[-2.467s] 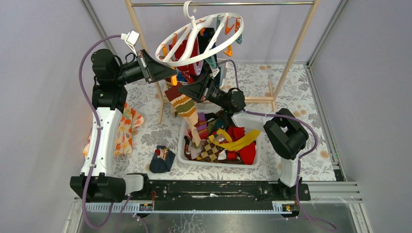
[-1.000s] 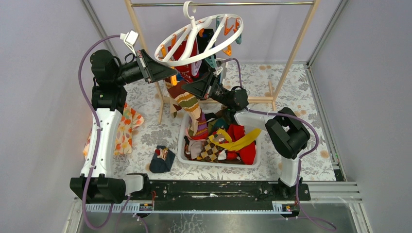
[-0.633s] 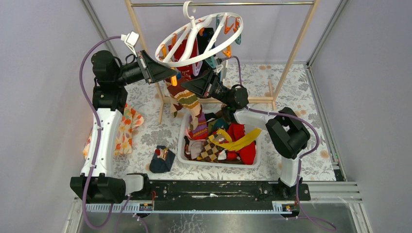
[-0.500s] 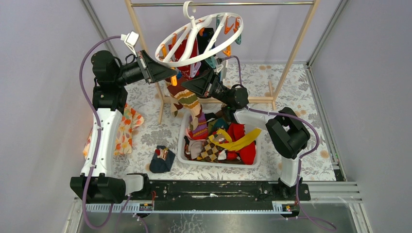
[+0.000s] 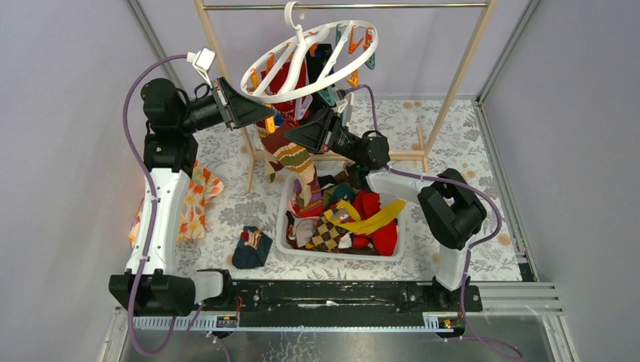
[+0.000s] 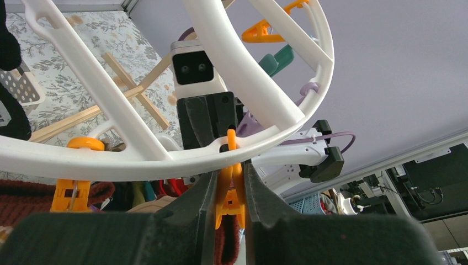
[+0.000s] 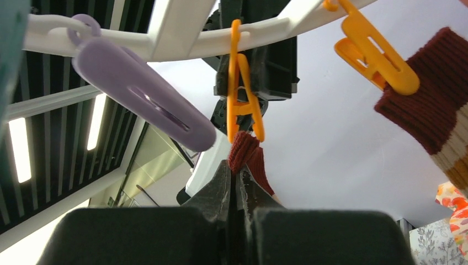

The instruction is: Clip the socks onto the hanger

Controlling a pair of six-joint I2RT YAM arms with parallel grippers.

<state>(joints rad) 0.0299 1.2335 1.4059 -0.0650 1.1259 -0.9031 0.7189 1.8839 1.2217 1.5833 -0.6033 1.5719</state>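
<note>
The white hanger (image 5: 296,96) hangs from the rack's rod, with a red and a black sock clipped under it. My left gripper (image 5: 270,115) is shut on an orange clip (image 6: 230,193) under the hanger's ring (image 6: 165,157). My right gripper (image 5: 287,138) is shut on the maroon cuff (image 7: 245,154) of a brown striped sock (image 5: 290,158). It holds the cuff up at the lower ends of that orange clip (image 7: 240,105). In the left wrist view the cuff (image 6: 226,243) shows between the clip's lower ends. More socks (image 5: 355,219) lie in the bin.
The white bin (image 5: 340,255) sits front centre. A dark sock (image 5: 251,249) lies left of it, and a flowered cloth (image 5: 195,200) beside the left arm. Wooden rack posts (image 5: 460,72) stand behind. A purple clip (image 7: 143,94) and another clipped sock (image 7: 436,116) hang close by.
My right gripper has moved only slightly, still holding the striped sock up near the orange clip. The left gripper has stayed on the clip.
</note>
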